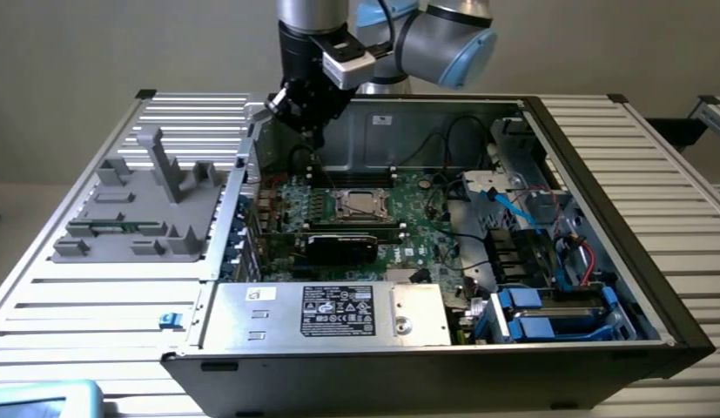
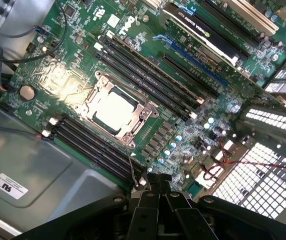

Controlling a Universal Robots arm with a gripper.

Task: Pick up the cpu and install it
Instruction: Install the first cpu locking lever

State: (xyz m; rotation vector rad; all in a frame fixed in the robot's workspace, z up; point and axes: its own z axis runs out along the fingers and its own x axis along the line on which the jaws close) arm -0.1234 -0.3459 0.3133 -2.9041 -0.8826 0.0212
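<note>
status: the small flat square cpu with shiny silver top lies inside the bright metal socket frame on the green motherboard, so pick and place look done. the black robot gripper is closed right down, fingertips together, holding nothing. cpu is below and ahead of the fingers, well apart, no contact

exterior view agrees: gripper hangs above the rear of the open black computer case, cpu lower down and forward of the fingers, mid-board. grey plastic parts fixture on the white slatted table sits well off to one side of the fingers, at the exterior view's left

judgement: cpu looks flat and square in the socket, not tilted. what's left, if anything, is retention. can't tell whether the frame is clamped or a lever hooked, because glare off the lid and the board beside it washes that out

hard to read:
- gripper body covers most of the fingers in the wrist view
- long black memory slots run either side of the socket, the near bank between fingers and cpu
- black graphics card lies beyond the cpu from the fingers, cut off at the picture edge
- socket pins and notch alignment are hidden under the chip
</note>
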